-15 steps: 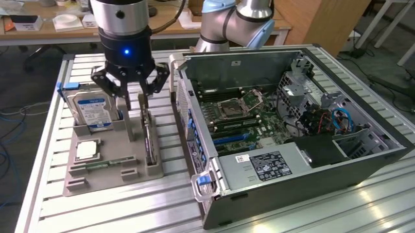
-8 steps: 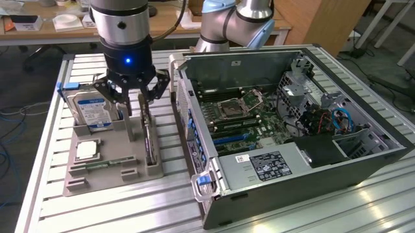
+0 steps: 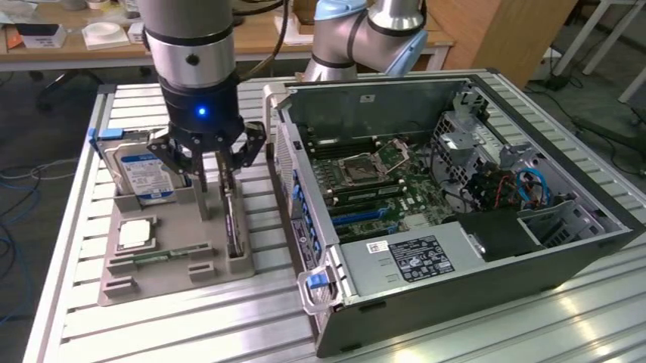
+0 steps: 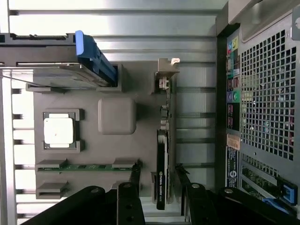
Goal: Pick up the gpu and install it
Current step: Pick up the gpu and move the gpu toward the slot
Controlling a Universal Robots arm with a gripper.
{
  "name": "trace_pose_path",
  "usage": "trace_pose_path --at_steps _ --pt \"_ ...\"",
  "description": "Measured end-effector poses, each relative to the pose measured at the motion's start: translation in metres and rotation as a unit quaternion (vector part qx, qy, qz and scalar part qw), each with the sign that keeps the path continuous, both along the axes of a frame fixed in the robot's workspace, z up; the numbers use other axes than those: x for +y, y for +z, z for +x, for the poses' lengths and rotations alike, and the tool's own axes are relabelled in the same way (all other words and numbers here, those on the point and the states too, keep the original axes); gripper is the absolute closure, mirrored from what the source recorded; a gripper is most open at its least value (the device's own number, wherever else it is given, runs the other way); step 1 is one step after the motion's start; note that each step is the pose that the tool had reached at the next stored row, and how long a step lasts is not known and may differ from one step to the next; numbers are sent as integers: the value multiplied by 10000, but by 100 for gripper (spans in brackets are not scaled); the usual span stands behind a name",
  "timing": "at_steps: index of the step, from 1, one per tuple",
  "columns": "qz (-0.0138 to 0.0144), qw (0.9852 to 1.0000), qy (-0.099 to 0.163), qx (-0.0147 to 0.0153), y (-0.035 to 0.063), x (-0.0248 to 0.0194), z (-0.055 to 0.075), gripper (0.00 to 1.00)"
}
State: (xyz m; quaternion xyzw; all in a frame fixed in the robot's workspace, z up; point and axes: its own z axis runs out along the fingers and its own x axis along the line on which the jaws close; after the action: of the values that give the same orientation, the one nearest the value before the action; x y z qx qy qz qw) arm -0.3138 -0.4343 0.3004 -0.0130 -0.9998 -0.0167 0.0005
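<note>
The gpu [image 3: 234,223] is a thin dark card standing on edge in a slot of the grey holder tray [image 3: 172,276]. In the wrist view the gpu [image 4: 161,159] appears edge-on, its silvery bracket [image 4: 166,75] at the far end. My gripper [image 3: 217,168] hangs open just above the card's end, beside the tray's upright post [image 3: 205,200]. In the wrist view my gripper [image 4: 157,168] has one black finger [image 4: 136,173] on each side of the card, with a gap to it on both sides. Nothing is held.
The tray also holds a hard drive [image 3: 147,174] with a blue-white label, a silver processor [image 3: 135,233] and a green memory stick [image 3: 162,255]. The open computer case [image 3: 454,265] lies at the exterior view's right, motherboard [image 3: 374,181] exposed. Its rear panel [image 4: 267,93] is close by.
</note>
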Motion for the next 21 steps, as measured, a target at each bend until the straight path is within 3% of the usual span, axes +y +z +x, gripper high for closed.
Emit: trace_pose_path --at_steps 10,21 --pt "0 10000 4 1 -172 -76 3 58" --pt "0 10000 9 -6 -332 -80 56 58"
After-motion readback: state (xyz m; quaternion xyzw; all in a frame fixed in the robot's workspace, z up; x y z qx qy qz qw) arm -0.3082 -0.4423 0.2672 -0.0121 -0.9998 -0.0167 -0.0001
